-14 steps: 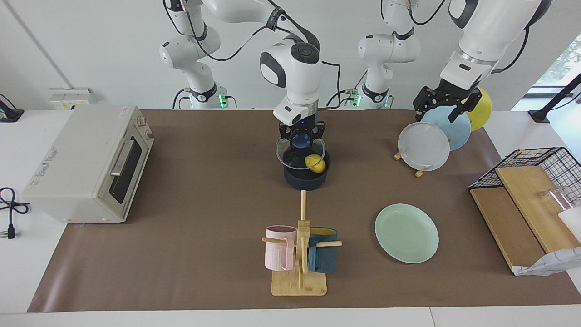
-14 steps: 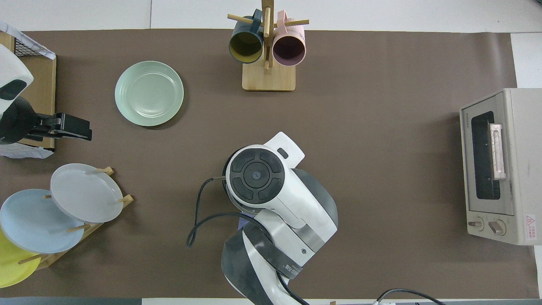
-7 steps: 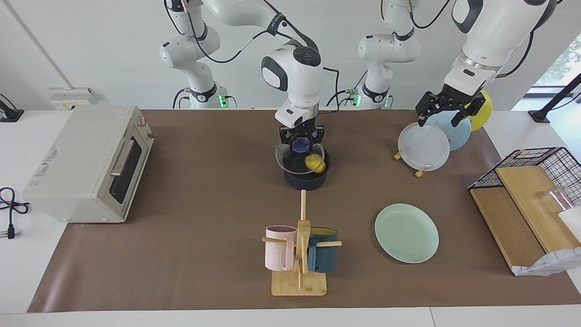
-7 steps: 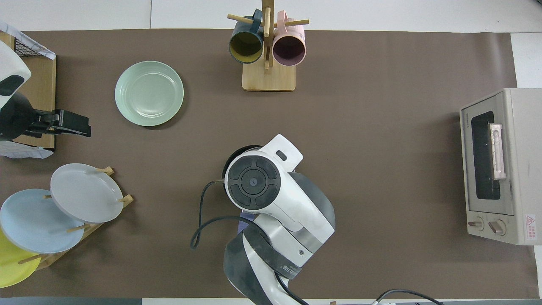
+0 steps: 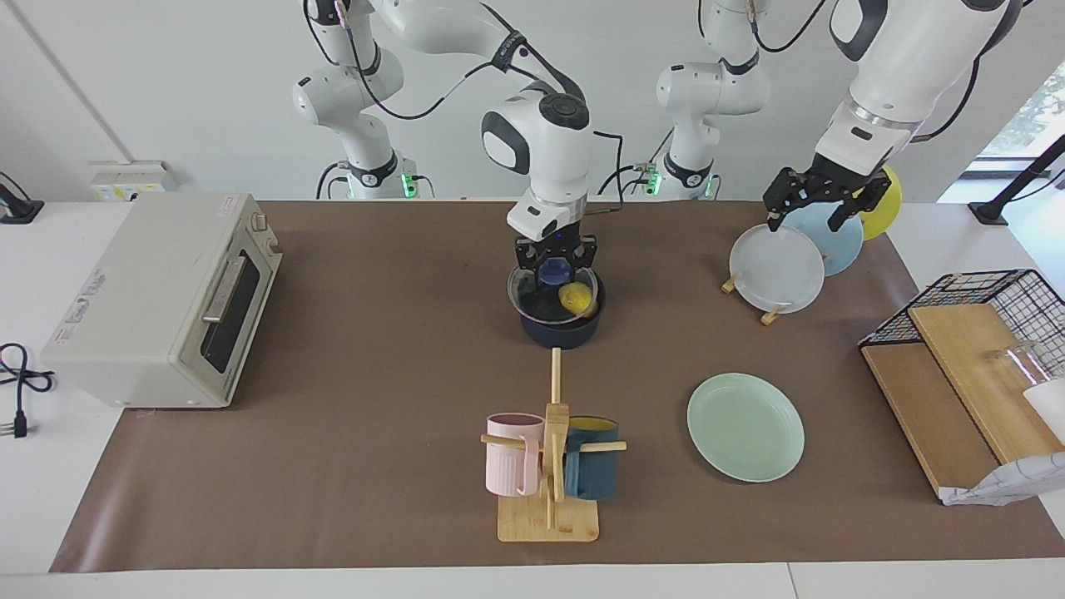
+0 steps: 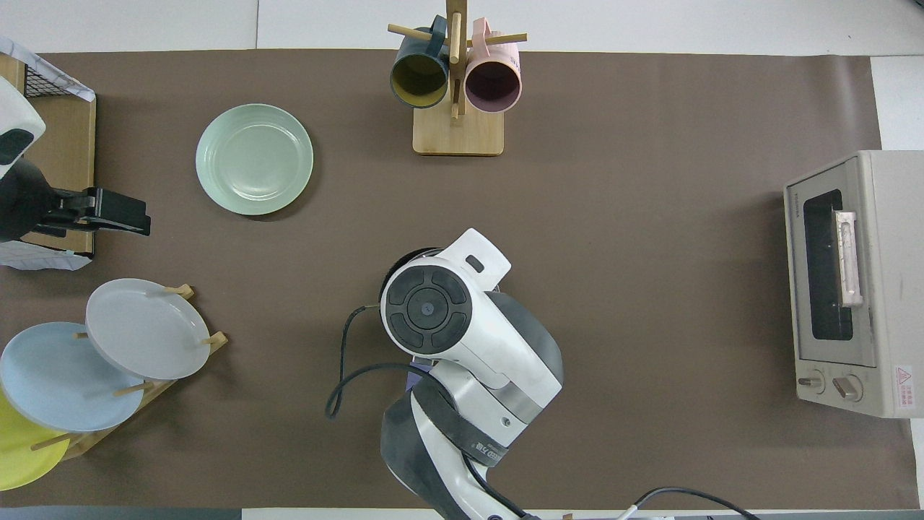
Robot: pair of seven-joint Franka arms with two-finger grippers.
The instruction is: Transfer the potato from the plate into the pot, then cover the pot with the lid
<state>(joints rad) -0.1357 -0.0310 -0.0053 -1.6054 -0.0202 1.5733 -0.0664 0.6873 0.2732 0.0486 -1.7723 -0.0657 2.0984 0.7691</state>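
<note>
The navy pot [image 5: 562,334] stands mid-table with the yellow potato [image 5: 576,298] inside it. My right gripper [image 5: 555,268] is shut on the blue knob of the glass lid [image 5: 527,297] and holds the lid low over the pot's mouth, about at its rim. I cannot tell whether the lid rests on the rim. In the overhead view the right arm [image 6: 440,318] covers the pot and lid. The mint-green plate [image 5: 745,426] lies bare, farther from the robots, and it also shows in the overhead view [image 6: 254,159]. My left gripper [image 5: 819,202] is open and empty, raised beside the plate rack.
A rack with upright white, light-blue and yellow plates [image 5: 778,268] stands toward the left arm's end. A mug tree [image 5: 551,453] with a pink and a dark-blue mug stands farther from the robots than the pot. A toaster oven [image 5: 162,299] sits at the right arm's end, and a wire basket with boards [image 5: 982,349] at the left arm's end.
My right gripper has lowered the lid closer onto the pot. My left gripper has risen a little beside the plate rack.
</note>
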